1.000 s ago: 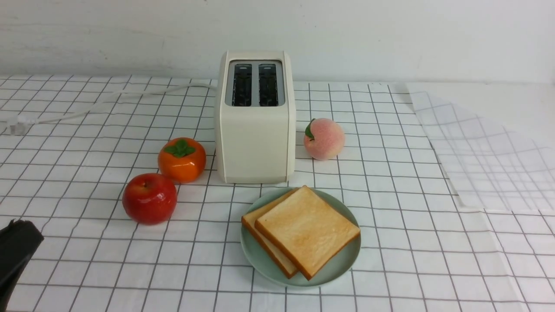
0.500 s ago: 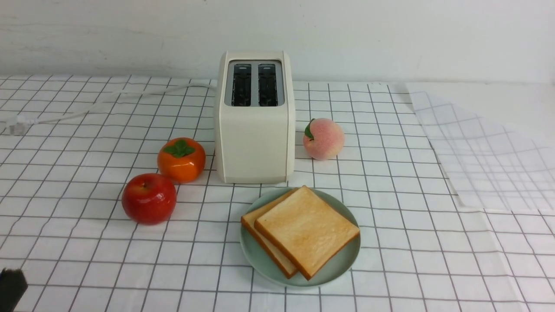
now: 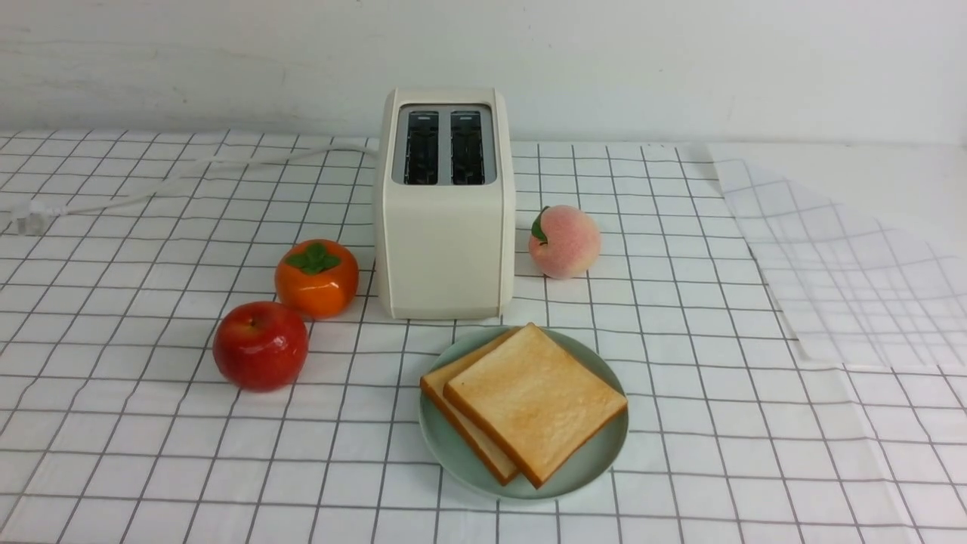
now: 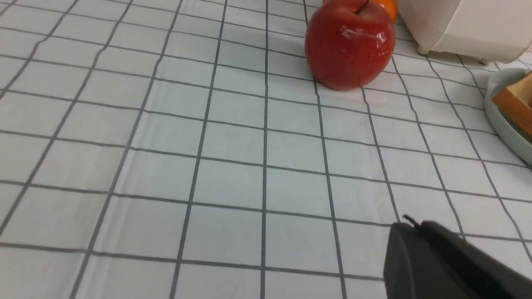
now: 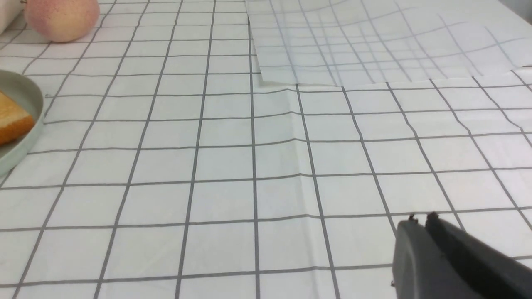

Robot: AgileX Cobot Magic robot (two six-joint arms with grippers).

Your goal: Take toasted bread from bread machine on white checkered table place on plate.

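Two slices of toasted bread (image 3: 536, 400) lie stacked on the mint-green plate (image 3: 604, 453), in front of the bread machine (image 3: 446, 219). Its two dark slots show nothing in them. All stand on the white checkered table (image 3: 151, 453). Neither gripper shows in the front view. In the left wrist view my left gripper (image 4: 409, 226) is shut and holds nothing, low over the cloth, with the plate (image 4: 505, 124) and a toast corner (image 4: 515, 104) off to one side. My right gripper (image 5: 419, 222) is slightly open and holds nothing; the plate (image 5: 25, 137) lies well away from it.
A red apple (image 3: 261, 345) and an orange persimmon (image 3: 317, 278) sit left of the bread machine; a peach (image 3: 565, 242) sits to its right. The white cord (image 3: 189, 174) runs back left. A folded-over flap of cloth (image 3: 854, 264) lies at the right.
The dark left gripper at the front view's lower left corner has drawn back and left that view. Toast, plate and fruit have not moved.
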